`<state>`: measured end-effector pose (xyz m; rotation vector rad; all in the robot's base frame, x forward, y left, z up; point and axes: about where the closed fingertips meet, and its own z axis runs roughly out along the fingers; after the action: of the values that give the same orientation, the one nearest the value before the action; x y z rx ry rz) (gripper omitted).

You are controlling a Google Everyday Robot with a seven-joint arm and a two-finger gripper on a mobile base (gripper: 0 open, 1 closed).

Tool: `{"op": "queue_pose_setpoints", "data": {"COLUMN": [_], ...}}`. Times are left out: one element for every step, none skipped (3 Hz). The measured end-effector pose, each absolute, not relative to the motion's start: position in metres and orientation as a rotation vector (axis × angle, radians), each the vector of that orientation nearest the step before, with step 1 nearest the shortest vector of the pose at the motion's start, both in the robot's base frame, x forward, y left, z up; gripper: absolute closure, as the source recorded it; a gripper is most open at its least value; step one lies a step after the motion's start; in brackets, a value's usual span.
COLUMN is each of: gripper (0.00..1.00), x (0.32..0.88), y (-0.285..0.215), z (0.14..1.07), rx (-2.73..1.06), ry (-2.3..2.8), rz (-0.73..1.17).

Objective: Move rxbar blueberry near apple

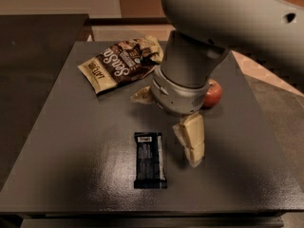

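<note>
The rxbar blueberry point(150, 159), a dark flat bar with a small white label, lies lengthwise on the dark table near its front middle. The red apple point(213, 94) sits right of centre, partly hidden behind my wrist. My gripper point(164, 130) hangs over the table's middle, between the bar and the apple. It is open and empty. One cream finger point(192, 141) points down just right of the bar. The other finger point(142, 96) sticks out to the left.
A brown-and-cream snack bag point(119, 63) lies at the back left of the table point(71, 141). My large grey arm covers the back right. The table's front edge runs just below the bar. A lower dark surface is at the left.
</note>
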<state>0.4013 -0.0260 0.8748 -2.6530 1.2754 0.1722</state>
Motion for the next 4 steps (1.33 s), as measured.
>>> {"op": "queue_pose_setpoints", "data": {"gripper": [0.0, 0.0, 0.0, 0.0], "x": [0.394, 0.388, 0.385, 0.383], "y": [-0.004, 0.007, 0.011, 0.013], "z": [0.859, 0.848, 0.839, 0.833], "rx": [-2.737, -2.792, -2.832, -2.859], "ry": [1.118, 1.012, 0.943, 0.905], "rz": [0.185, 0.175, 0.158, 0.145]}}
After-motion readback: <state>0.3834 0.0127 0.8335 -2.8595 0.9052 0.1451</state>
